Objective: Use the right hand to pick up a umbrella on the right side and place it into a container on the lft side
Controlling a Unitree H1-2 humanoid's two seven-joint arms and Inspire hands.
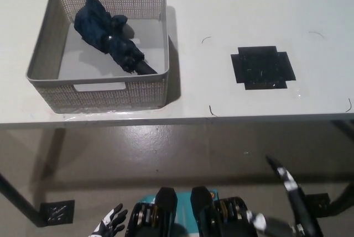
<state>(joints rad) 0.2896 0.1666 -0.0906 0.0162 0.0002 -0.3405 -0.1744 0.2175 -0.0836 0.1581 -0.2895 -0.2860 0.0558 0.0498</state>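
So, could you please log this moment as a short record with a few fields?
umbrella: dark blue, folded, lying diagonally inside the basket
basket: grey perforated, on the left part of the table
table: white, bears a black cross-shaped mark to the right
right hand: at bottom right, off the table's near edge, holds nothing
left hand: resting at bottom left, fingers apart
task state: umbrella placed

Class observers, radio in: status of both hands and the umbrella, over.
Right hand off the table's near edge, holding nothing. Left hand resting bottom left. Umbrella lying in the basket. Nothing in the way.
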